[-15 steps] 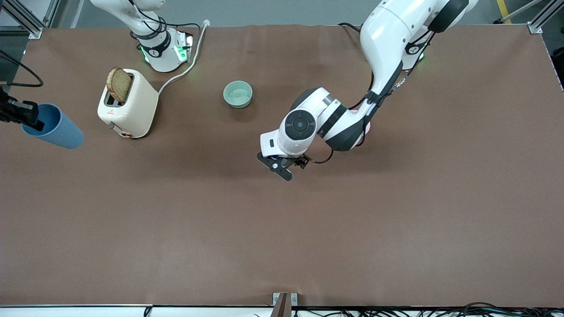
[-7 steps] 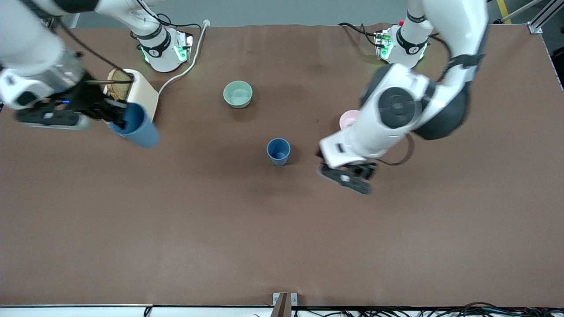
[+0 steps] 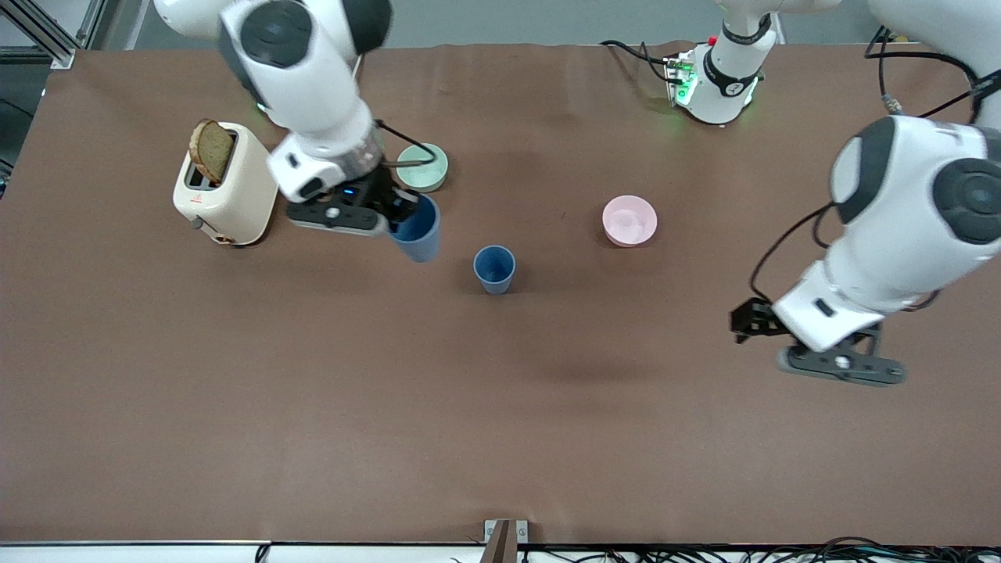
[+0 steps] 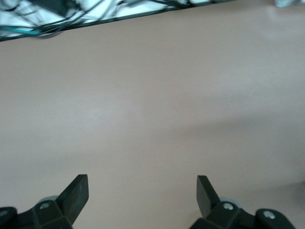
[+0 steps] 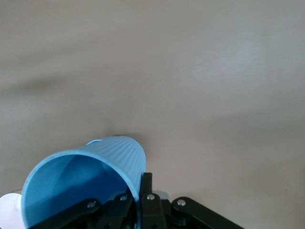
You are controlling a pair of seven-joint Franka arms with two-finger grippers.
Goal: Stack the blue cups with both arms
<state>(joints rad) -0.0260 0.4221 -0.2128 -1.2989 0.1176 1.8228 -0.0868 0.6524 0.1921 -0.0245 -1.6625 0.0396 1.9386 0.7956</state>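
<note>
One blue cup (image 3: 494,268) upright, mouth up, held cup (image 3: 417,227) tilted

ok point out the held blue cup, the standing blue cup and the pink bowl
held blue cup (image 3: 418,231), front view, on its side wall below the right tool
standing blue cup (image 3: 494,264), front view, inside its open mouth
pink bowl (image 3: 629,220), front view, middle of its inside
</note>
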